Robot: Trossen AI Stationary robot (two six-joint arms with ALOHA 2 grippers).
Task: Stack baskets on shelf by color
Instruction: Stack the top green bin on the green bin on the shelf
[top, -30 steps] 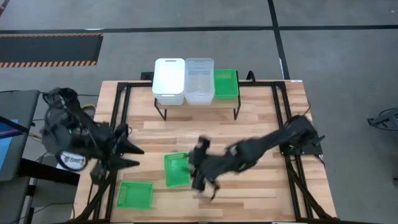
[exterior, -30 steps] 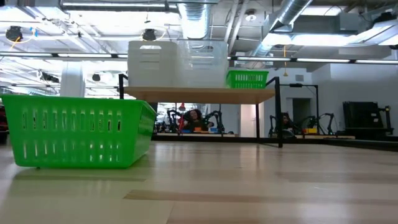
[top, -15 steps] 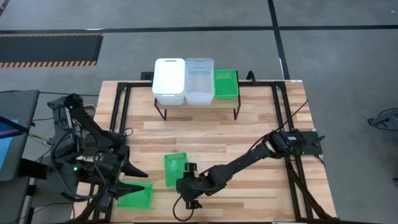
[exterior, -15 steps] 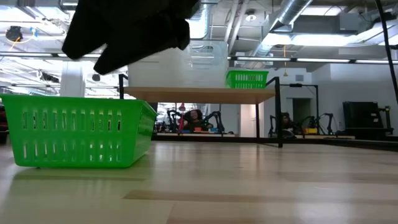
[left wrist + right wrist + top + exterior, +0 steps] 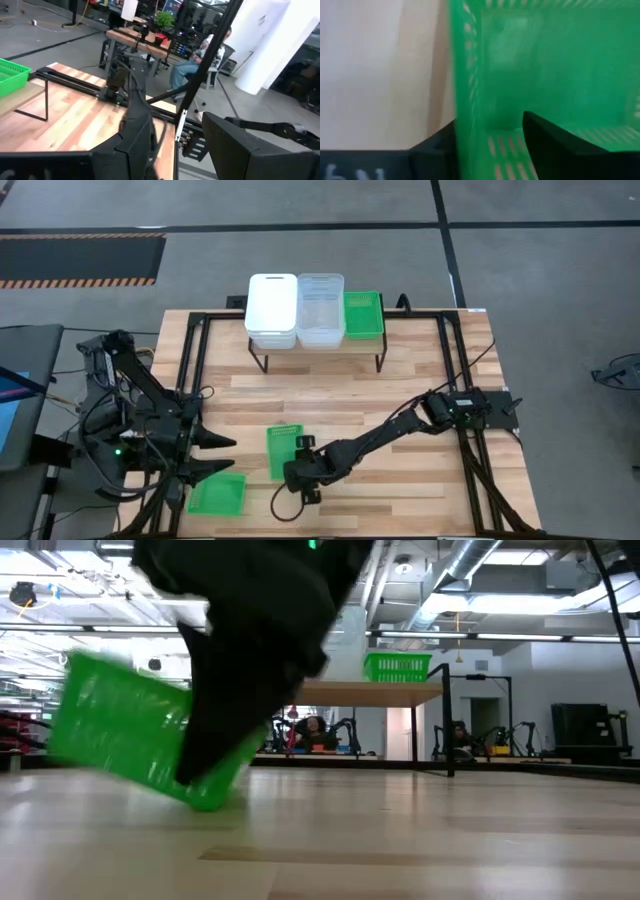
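Right gripper [image 5: 293, 472]: we see its fingers straddling one wall of a tilted green basket [image 5: 285, 451]. Left gripper [image 5: 228, 452] fingers spread, holding nothing.

Through the right wrist camera I'm seeing the right gripper [image 5: 490, 137] straddling the wall of a green basket [image 5: 555, 65], one dark finger [image 5: 437, 142] sitting outside against the pale wooden tabletop [image 5: 375, 70] and the other reaching inside over the slotted floor, filling most of my picture.
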